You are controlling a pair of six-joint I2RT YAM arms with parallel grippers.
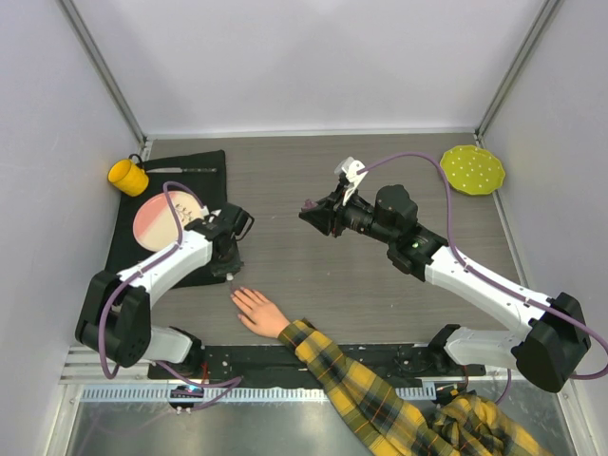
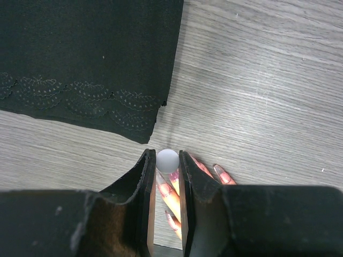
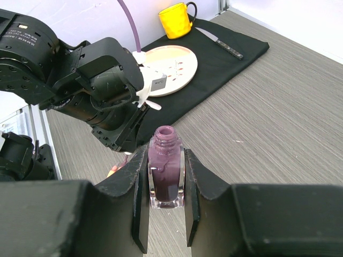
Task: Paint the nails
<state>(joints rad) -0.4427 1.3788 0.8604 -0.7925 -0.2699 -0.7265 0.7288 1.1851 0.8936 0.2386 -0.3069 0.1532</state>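
Note:
A pale hand point(image 1: 256, 312) with a yellow-black plaid sleeve point(image 1: 351, 380) lies palm down near the front edge. Its nails point(image 2: 162, 179) show pinkish-purple and glossy in the left wrist view. My left gripper point(image 1: 231, 271) hangs right over the fingertips, shut on a pale round brush cap point(image 2: 167, 159); the brush below it is hidden. My right gripper point(image 1: 309, 211) is held above the table's middle, shut on an open bottle of purple polish point(image 3: 165, 168). The left gripper point(image 3: 120, 134) also shows beyond the bottle in the right wrist view.
A black cloth point(image 1: 133, 242) lies at the left with a pink plate point(image 1: 163, 218), a knife point(image 1: 180, 169) and a yellow mug point(image 1: 126, 176) at its far corner. A yellow-green dotted plate point(image 1: 472, 169) sits at the far right.

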